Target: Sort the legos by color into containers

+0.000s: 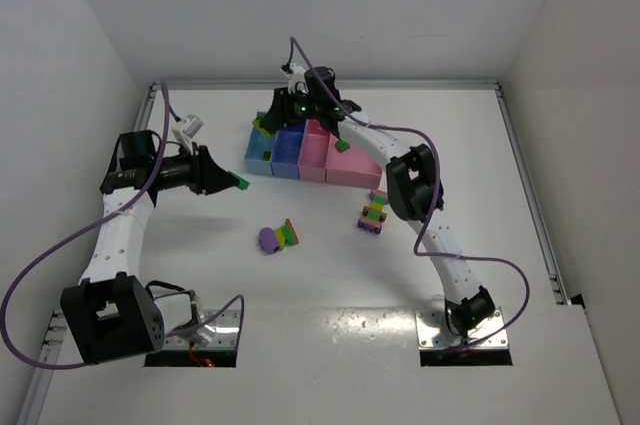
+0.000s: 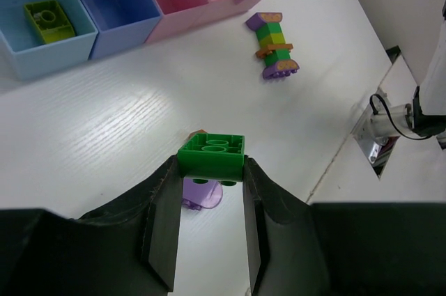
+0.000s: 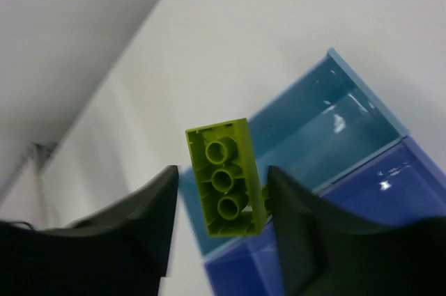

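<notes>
Your right pincer (image 3: 223,170) releases a lime brick (image 3: 221,188) over the light blue bin's (image 3: 366,94) rim, likely because a matching lime brick (image 2: 49,21) already lies there. Your left pincer (image 1: 232,181) grips a green brick (image 2: 211,153) clear of the worktop (image 2: 104,129), at 8 o'clock from the bins (image 1: 345,173), probably awaiting its turn.

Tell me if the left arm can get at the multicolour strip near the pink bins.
Probably reach it, yes: nothing stands between the left gripper and the multicolour strip. Grasping it looks blocked for now, since that gripper is shut on a green brick.
</notes>
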`<control>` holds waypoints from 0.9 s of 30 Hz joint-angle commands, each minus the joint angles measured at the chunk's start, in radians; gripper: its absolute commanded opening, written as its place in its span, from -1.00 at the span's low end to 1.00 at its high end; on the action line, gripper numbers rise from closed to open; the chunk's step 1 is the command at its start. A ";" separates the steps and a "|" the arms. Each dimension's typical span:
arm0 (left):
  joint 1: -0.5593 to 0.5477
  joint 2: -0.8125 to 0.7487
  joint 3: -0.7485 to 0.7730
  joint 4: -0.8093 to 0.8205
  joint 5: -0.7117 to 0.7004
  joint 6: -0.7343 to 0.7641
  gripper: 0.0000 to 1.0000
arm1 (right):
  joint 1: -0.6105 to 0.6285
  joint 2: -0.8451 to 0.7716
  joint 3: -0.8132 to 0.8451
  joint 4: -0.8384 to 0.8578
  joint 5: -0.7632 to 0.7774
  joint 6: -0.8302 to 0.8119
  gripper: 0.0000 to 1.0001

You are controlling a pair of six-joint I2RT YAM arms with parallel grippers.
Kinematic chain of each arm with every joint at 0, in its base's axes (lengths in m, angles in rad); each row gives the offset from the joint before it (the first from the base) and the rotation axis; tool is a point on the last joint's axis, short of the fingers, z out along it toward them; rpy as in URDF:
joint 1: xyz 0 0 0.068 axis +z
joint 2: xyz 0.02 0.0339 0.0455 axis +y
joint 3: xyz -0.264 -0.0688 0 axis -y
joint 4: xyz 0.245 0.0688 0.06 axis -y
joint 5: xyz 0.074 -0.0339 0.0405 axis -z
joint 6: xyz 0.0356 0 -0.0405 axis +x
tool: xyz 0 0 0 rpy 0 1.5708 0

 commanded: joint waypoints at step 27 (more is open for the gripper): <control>-0.575 0.647 0.472 0.620 -0.484 -0.338 -0.88 | -0.427 -0.982 -0.771 -0.320 0.256 -0.422 0.65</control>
